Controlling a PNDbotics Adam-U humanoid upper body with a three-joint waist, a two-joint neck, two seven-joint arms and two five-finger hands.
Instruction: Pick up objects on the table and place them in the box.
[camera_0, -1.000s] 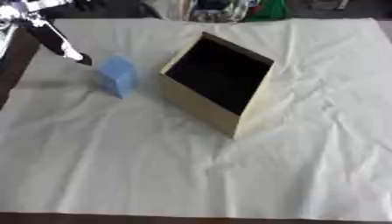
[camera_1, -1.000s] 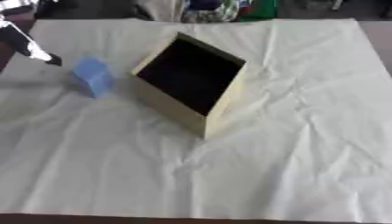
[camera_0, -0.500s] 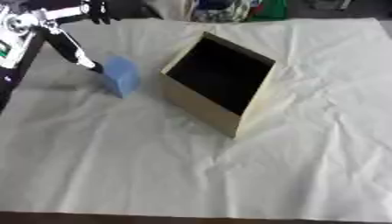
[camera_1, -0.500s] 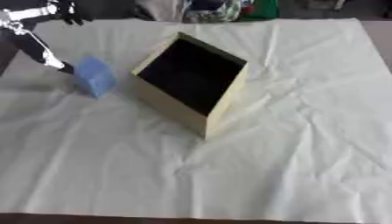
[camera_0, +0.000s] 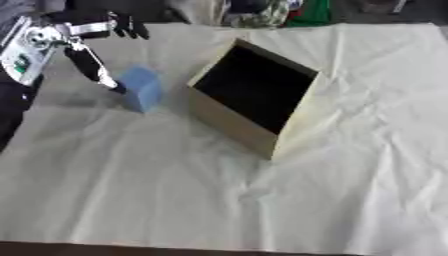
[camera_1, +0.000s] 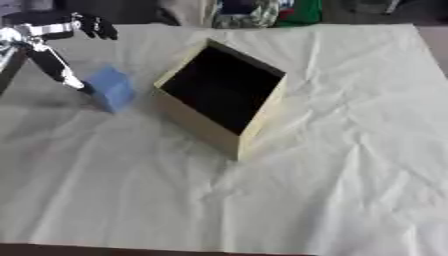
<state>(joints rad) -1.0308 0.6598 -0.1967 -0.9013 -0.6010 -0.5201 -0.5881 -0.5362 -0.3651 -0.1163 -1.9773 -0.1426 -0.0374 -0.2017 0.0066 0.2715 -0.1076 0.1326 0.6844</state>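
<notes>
My left hand (camera_0: 83, 47) at the far left, fingers spread, one fingertip touching the small blue foam block (camera_0: 141, 89), block upright, just left of the tilted tan cardboard box (camera_0: 254, 97), cream cloth-covered table (camera_0: 219, 200)

On the cloth (camera_0: 262, 200) covering the worktop, the box (camera_0: 255, 97) sits near the centre, toward twelve o'clock, its opening facing up. The block (camera_0: 142, 89) lies just beside it at nine o'clock, apart from it. The left hand (camera_0: 94, 65) is at the block's nine o'clock side, one fingertip touching it.
</notes>
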